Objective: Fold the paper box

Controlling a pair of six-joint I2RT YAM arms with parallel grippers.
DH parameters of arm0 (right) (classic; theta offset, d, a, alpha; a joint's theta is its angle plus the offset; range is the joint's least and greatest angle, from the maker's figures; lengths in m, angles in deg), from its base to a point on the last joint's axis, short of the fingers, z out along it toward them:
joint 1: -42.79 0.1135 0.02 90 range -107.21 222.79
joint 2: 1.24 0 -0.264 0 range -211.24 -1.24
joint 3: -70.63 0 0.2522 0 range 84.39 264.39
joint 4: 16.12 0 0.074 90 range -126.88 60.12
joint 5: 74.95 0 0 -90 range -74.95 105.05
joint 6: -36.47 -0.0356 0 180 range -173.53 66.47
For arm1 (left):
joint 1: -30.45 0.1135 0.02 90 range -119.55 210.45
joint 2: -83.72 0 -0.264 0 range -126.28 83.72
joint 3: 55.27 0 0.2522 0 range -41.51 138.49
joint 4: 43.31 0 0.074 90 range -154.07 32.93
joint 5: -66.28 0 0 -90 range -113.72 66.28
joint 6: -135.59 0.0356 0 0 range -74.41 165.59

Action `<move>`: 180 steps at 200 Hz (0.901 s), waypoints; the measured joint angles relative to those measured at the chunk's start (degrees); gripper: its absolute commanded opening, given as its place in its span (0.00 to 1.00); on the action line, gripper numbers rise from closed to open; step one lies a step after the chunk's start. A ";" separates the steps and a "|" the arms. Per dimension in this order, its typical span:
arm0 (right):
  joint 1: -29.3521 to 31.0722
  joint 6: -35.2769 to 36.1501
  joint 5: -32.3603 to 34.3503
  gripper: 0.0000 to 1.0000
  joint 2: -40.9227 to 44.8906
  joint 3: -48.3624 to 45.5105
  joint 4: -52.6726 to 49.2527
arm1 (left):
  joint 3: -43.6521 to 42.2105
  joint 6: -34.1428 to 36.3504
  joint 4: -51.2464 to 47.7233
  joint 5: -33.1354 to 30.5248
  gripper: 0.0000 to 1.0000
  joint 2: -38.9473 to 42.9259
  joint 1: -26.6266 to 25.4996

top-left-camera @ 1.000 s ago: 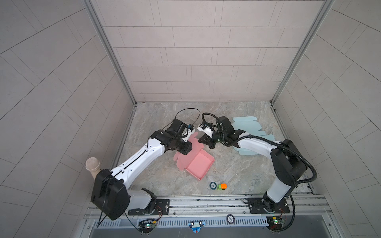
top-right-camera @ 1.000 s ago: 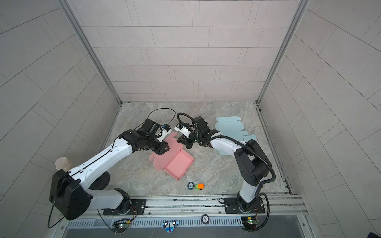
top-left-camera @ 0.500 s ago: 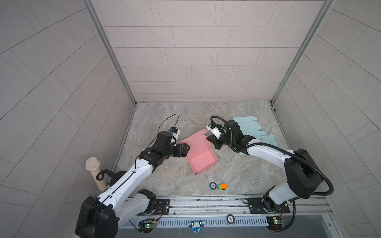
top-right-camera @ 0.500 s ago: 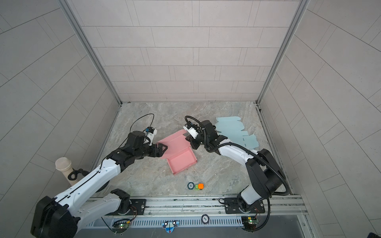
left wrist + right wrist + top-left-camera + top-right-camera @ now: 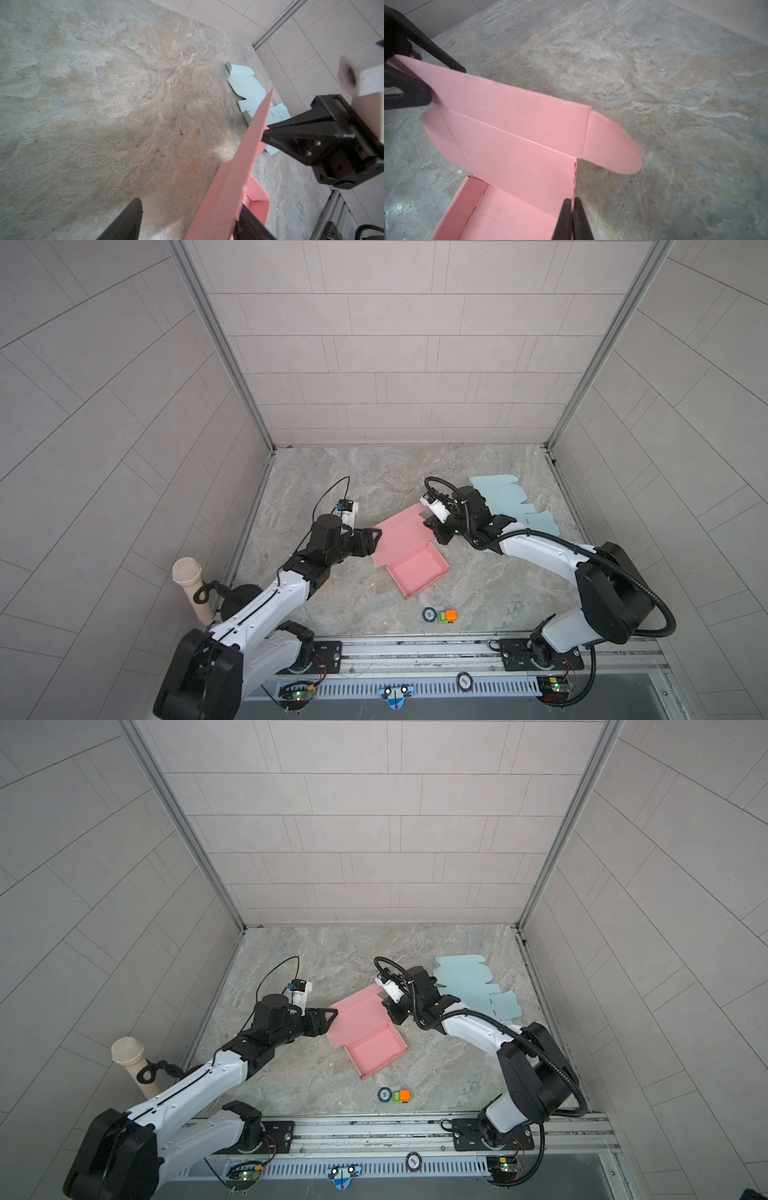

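Marble tabletop (image 5: 374, 472); left end effector (image 5: 374, 540) apart; right end effector (image 5: 572, 202) seemingly pinching pink box (image 5: 512, 145).

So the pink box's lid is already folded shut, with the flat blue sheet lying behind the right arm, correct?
No, the lid is open: the right wrist view shows it raised off the tray of the pink box. The flat blue sheet does lie behind the right arm.
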 measured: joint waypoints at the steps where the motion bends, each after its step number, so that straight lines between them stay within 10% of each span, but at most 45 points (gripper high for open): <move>1: 0.00 0.00 0.02 0.00 0.02 0.00 0.00 | 0.00 0.02 0.04 0.07 0.64 0.00 0.00; 91: -0.26 -1.44 2.97 0.00 0.87 -0.02 -0.39 | -0.28 1.99 -2.14 0.42 0.63 2.05 -6.16; 180: -0.33 -2.23 4.09 0.00 0.87 -0.02 -0.39 | -1.90 2.82 -2.14 0.11 0.34 1.40 -6.16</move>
